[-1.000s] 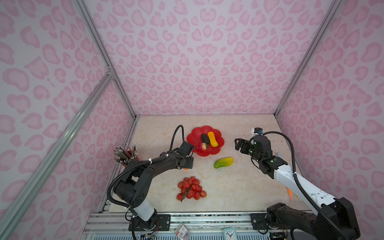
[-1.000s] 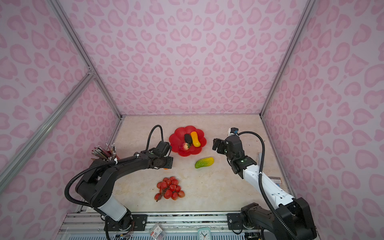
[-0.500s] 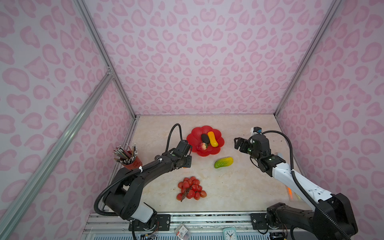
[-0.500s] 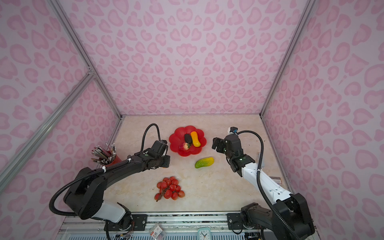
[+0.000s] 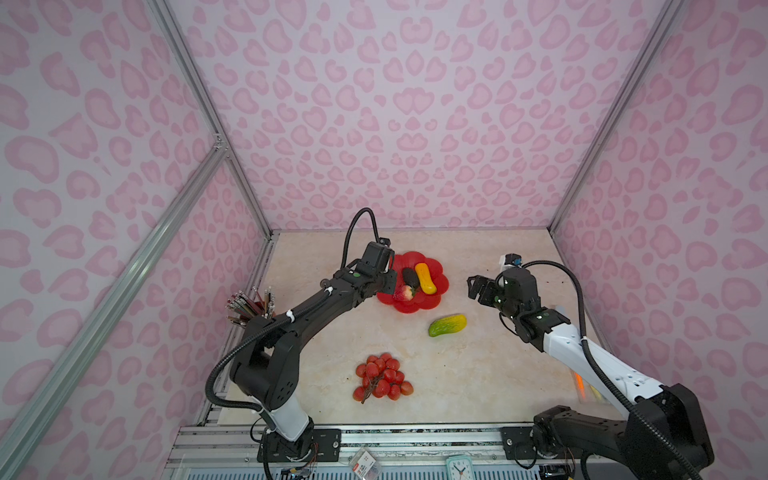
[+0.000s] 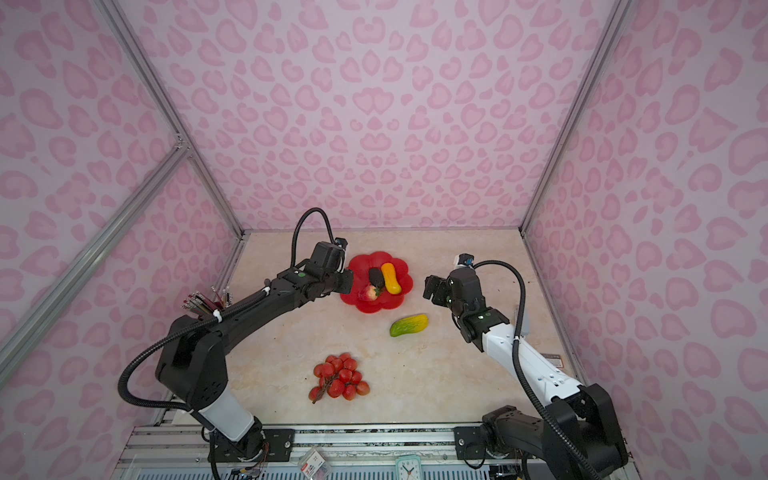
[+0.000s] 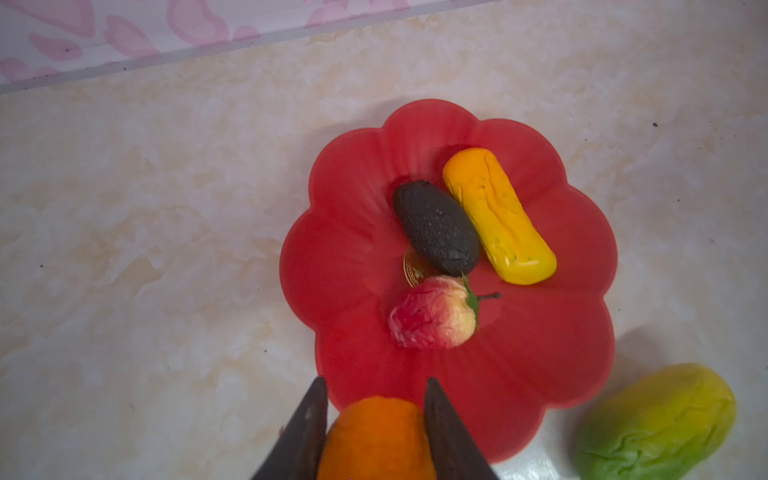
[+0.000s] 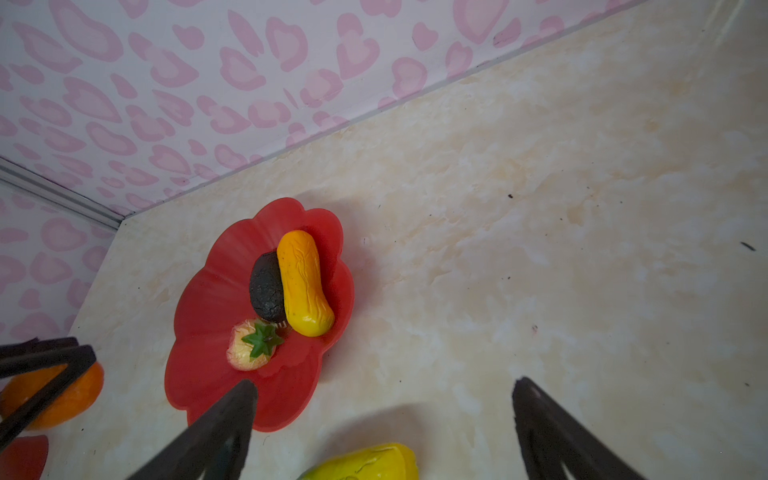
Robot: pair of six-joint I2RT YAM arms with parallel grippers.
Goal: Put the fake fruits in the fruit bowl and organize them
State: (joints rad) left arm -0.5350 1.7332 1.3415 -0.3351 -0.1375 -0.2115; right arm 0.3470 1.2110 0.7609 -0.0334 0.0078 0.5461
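The red scalloped fruit bowl (image 5: pixel 415 306) holds a dark avocado (image 5: pixel 409 277), a yellow-orange oblong fruit (image 5: pixel 426 277) and a pink-red strawberry (image 5: pixel 403 294). My left gripper (image 5: pixel 388 283) hovers at the bowl's left rim, shut on the small orange (image 7: pixel 376 436); the orange also shows in the right wrist view (image 8: pixel 62 399). A green-yellow oblong fruit (image 5: pixel 447 325) lies on the table to the right of and in front of the bowl. The red grape bunch (image 5: pixel 380 376) lies nearer the front. My right gripper (image 5: pixel 478 289) stands open, empty, right of the bowl and above the green-yellow fruit (image 8: pixel 365 463).
A red pencil cup (image 5: pixel 249 305) full of pencils stands by the left wall. Pink patterned walls close off the left, back and right. A small clock (image 5: pixel 459 467) and a packet (image 5: pixel 365 461) lie on the front rail.
My left gripper has closed on the orange and carried it back and right, up to the bowl's rim. The right arm has hardly moved.
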